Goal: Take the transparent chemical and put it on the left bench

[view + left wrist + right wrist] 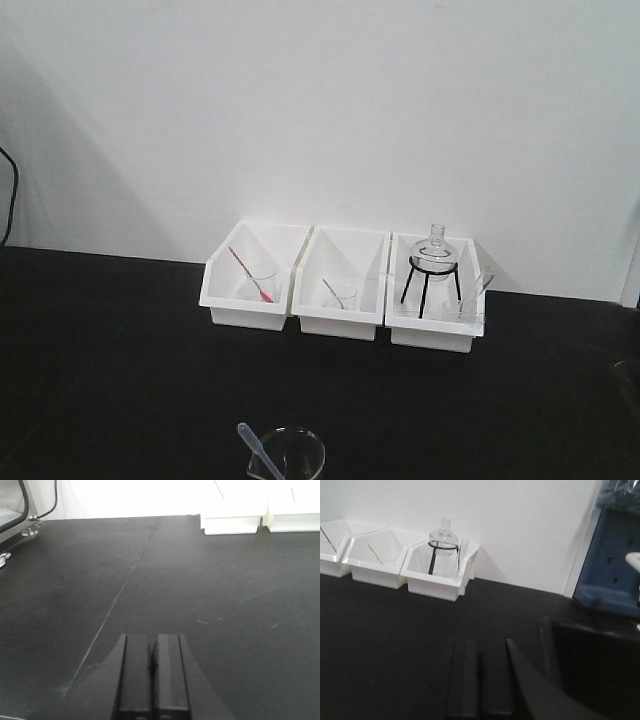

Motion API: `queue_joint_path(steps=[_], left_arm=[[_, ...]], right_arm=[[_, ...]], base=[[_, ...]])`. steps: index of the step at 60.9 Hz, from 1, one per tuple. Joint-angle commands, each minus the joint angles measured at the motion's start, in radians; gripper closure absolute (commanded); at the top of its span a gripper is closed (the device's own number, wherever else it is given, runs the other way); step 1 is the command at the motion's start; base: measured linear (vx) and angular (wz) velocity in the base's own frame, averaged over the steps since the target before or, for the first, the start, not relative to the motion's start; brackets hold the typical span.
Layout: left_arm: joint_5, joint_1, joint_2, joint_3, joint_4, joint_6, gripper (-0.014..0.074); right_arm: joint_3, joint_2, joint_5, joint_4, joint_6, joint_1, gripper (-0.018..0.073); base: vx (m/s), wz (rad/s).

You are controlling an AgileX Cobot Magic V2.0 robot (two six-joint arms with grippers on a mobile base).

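Note:
A clear round-bottom flask [436, 250] sits on a black tripod in the right-hand white bin [432, 335]; it also shows in the right wrist view [443, 531]. A clear glass beaker [290, 455] with a plastic dropper [258, 450] in it stands at the front edge of the black bench. My left gripper [153, 640] is shut and empty, low over the bare bench. My right gripper [480, 647] is shut and empty, well in front of the bins. Neither gripper shows in the front view.
The left bin [250, 290] holds a small beaker with a red-tipped rod; the middle bin [340, 295] holds a small beaker with a rod. A dark recessed sink [592, 670] and a blue rack [615, 565] lie at the right. A cable [52, 502] runs at the far left.

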Motion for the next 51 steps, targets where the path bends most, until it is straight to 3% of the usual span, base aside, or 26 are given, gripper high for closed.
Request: queue_joint_path(steps=[1,15,51], left_arm=[[-0.078,-0.002,-0.019,0.016,-0.001,-0.008,0.06],[-0.078,-0.002,-0.019,0.016,-0.001,-0.008,0.06],[-0.078,-0.002,-0.019,0.016,-0.001,-0.008,0.06]], right_arm=[[0.087,-0.085,-0.111,0.01,0.023,-0.013,0.0567],[0.091,-0.069,0.015,0.007,0.068,-0.012,0.0566],[0.091,-0.069,0.022,0.007,0.068,-0.012,0.0566]], base=[[0.0,0.0],[0.0,0.0],[0.0,0.0]])
